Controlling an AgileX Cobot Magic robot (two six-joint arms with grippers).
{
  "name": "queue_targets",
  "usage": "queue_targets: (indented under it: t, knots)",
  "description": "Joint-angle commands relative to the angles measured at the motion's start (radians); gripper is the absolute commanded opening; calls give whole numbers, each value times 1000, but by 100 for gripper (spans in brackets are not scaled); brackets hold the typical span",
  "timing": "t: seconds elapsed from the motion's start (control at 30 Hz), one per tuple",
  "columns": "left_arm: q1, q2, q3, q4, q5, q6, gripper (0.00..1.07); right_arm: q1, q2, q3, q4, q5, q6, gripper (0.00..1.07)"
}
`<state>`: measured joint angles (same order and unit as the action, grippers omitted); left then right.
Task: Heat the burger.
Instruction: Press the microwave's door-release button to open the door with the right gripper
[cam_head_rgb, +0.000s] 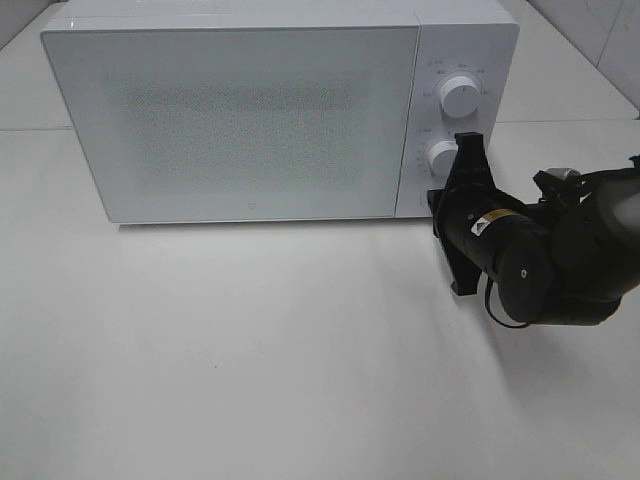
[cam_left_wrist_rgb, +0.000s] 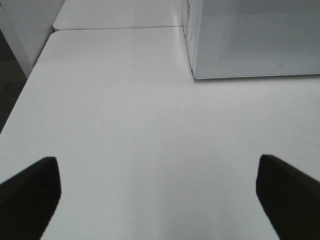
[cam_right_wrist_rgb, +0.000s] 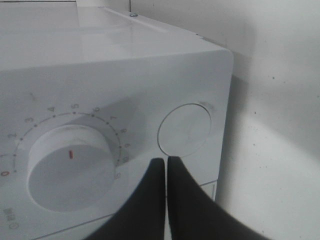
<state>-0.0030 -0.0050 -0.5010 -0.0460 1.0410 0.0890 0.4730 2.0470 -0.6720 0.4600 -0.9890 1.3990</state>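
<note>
The burger is out of view in every frame. The white microwave (cam_head_rgb: 240, 120) stands with its door closed. My right gripper (cam_right_wrist_rgb: 166, 161) is shut, nothing between its fingers, with the tips right at the edge of the round button (cam_right_wrist_rgb: 184, 129) on the control panel, beside the lower knob (cam_right_wrist_rgb: 70, 167). In the exterior high view the right gripper (cam_head_rgb: 440, 205) points at the panel's lower part, below the lower knob (cam_head_rgb: 441, 155). My left gripper (cam_left_wrist_rgb: 159, 170) hangs open and empty over bare table, off the microwave's (cam_left_wrist_rgb: 250, 40) near left corner.
The upper knob (cam_head_rgb: 459, 96) sits above the lower one on the panel. The white table (cam_head_rgb: 250, 350) stretches in front of the microwave. In the left wrist view the table's edge (cam_left_wrist_rgb: 20, 95) drops to a dark floor.
</note>
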Motion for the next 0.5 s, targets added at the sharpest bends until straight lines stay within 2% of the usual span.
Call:
queue_targets:
  t: [0.03,0.5]
  knots:
    - [2,-20,3,-2,-6,-3,101,-7,14,-12,-11,-3,-15,0]
    - [2,-20,3,-2,-6,-3,101,-7,49,-50,15,-3,-16,0]
